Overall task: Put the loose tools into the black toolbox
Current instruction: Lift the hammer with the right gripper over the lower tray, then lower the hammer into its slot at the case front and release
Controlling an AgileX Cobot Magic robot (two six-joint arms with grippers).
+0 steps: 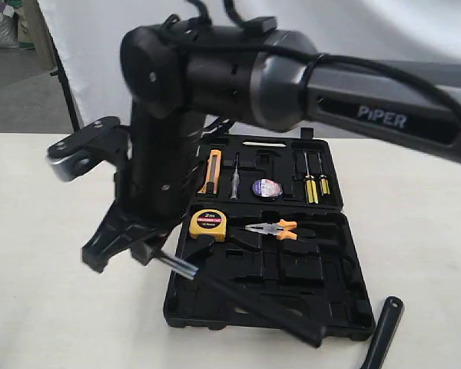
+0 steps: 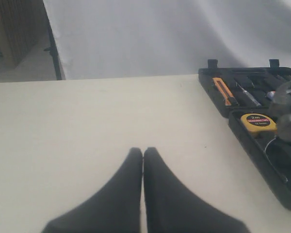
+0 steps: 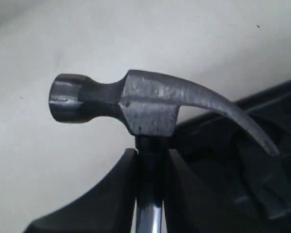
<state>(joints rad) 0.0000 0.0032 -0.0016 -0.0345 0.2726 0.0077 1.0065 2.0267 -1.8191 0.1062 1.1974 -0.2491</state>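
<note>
The black toolbox (image 1: 346,319) lies open on the table, also seen in the left wrist view (image 2: 262,160) and right wrist view (image 3: 242,165). My right gripper (image 1: 138,244) (image 3: 150,151) is shut on the claw hammer's neck just under the steel head (image 3: 136,104). The hammer's black handle (image 1: 246,300) slants across the toolbox's front half. The dark tape roll (image 1: 266,187) sits in the back half. The wrench's black handle (image 1: 382,334) lies on the table at the front right; its jaws are out of view. My left gripper (image 2: 143,151) is shut and empty over bare table.
In the toolbox are a yellow tape measure (image 1: 208,223) (image 2: 256,122), orange-handled pliers (image 1: 275,228), an orange utility knife (image 1: 213,171) (image 2: 223,91) and yellow-handled screwdrivers (image 1: 315,186). The right arm (image 1: 384,115) reaches across above the toolbox. A white backdrop stands behind the table.
</note>
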